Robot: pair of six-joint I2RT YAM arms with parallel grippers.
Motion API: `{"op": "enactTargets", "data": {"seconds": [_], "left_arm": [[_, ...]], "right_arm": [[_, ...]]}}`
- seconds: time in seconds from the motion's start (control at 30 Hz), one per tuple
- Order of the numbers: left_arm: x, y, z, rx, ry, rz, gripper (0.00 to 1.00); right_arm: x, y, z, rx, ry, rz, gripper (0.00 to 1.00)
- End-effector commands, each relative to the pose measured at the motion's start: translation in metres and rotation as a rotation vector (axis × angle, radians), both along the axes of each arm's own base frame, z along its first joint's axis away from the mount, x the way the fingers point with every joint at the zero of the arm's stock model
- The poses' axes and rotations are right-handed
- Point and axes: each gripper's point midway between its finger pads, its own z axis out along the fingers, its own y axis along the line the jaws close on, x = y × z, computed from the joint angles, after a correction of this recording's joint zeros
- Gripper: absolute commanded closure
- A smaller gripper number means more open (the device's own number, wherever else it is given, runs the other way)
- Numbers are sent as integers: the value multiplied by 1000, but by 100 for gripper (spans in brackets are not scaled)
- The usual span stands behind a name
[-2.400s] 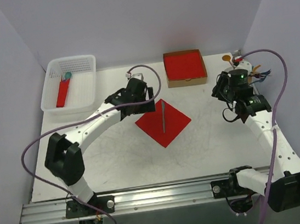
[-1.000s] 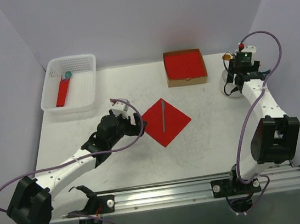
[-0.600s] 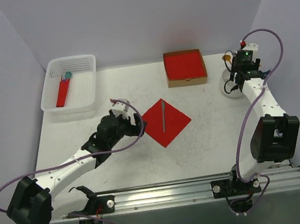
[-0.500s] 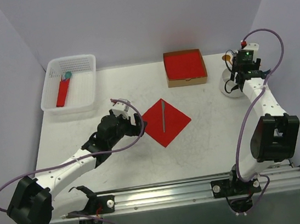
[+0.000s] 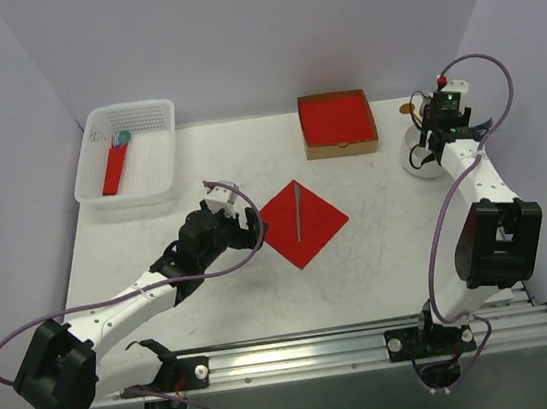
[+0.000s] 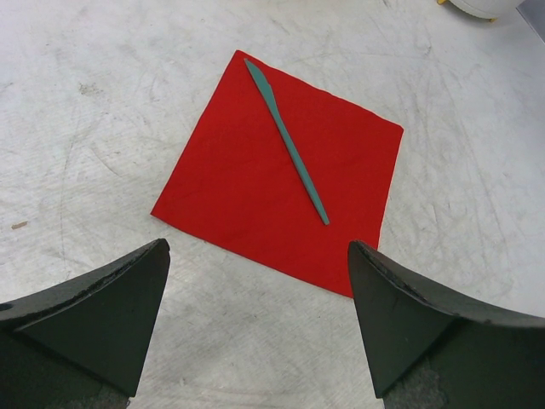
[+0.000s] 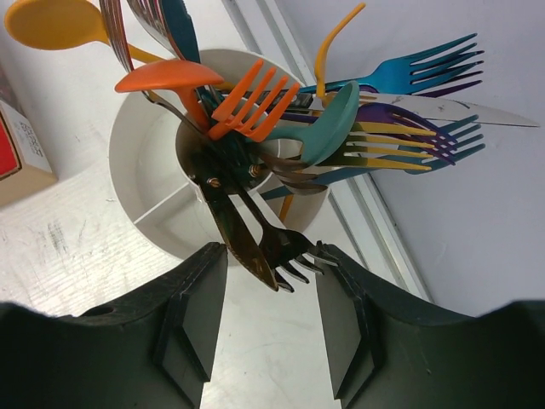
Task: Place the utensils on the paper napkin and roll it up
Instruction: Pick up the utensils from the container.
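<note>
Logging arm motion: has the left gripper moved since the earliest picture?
Yes: the left gripper drew nearward, to the left corner of the paper napkin.

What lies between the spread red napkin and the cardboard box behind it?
Bare table only, per the top view; nothing between the paper napkin and cardboard box.

"What sort of place are we looking at?"

"A robotics lab bench, I'd say. The left arm (image 5: 135,298) and the right arm (image 5: 471,173) are sitting bolted to an aluminium rail (image 5: 303,352), with purple cables (image 5: 66,314) looping off them."

"Not a kitchen?"

"Plain pale panels (image 5: 251,36) are boxing in a scuffed white table (image 5: 381,251). Props are lying staged on it: a paper napkin (image 5: 321,223), a cardboard box (image 5: 341,147), a white basket (image 5: 130,107). The room beyond isn't showing, so I'm hedging slightly."
</note>
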Motion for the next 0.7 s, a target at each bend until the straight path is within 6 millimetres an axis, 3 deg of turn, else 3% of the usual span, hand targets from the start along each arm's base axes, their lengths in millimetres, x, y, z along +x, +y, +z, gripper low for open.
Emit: {"op": "enactTargets", "data": {"seconds": [0.0,0.47,0.67], "left_arm": [[7,-6,19,-31,-58,-2,6],[8,-7,17,-22,-49,-6,6],[8,-8,17,-21,-48,-9,6]], "right_arm": [[12,-4,25,-19,-70,10,54],[12,-2,28,-13,-76,12,68],[6,-4,38,-17,-99,-17,75]]}}
